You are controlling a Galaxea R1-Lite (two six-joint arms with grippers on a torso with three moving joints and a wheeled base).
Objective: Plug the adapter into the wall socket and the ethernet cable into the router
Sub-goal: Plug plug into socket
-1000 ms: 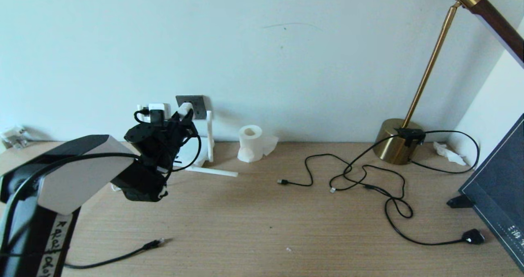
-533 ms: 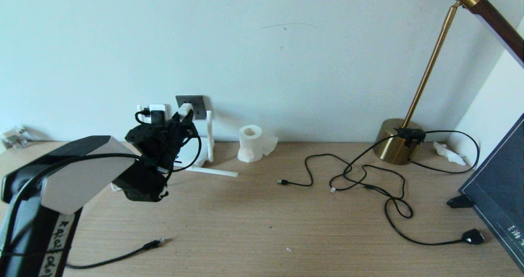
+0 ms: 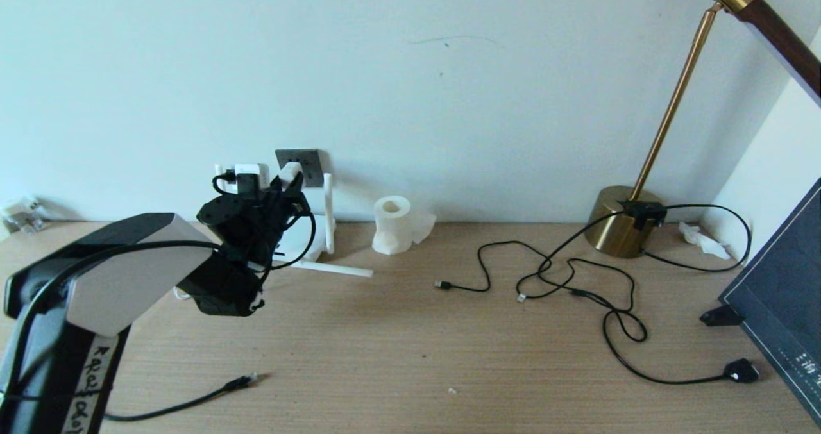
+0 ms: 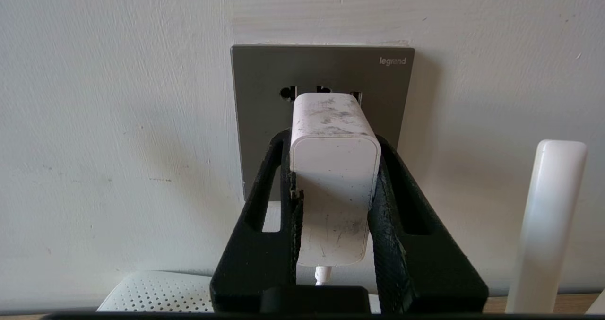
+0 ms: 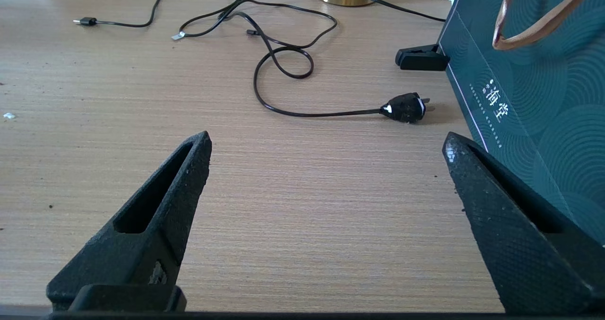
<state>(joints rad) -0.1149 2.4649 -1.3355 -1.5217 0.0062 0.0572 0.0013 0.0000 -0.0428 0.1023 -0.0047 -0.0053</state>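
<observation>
Over at the left, the left end effector (image 4: 333,178) is raised against the wall, clenched around the adapter (image 4: 334,168), one black finger on each flank. The adapter's front end meets the wall socket (image 4: 264,98), a dark grey plate, right at its pin holes; whether the pins are seated I cannot tell. Just below sits the router (image 4: 156,291), one white antenna (image 3: 329,213) standing upright beside the socket. On the bench (image 3: 385,344) nearer me lies the ethernet cable (image 3: 192,400), its plug loose and well apart from the router. Further right stand a tissue roll (image 3: 392,224), tangled black cords (image 3: 577,280) and a brass lamp (image 3: 619,229). The right end effector (image 5: 326,178) hovers low over the bench, released, fingers spread wide and holding nothing.
</observation>
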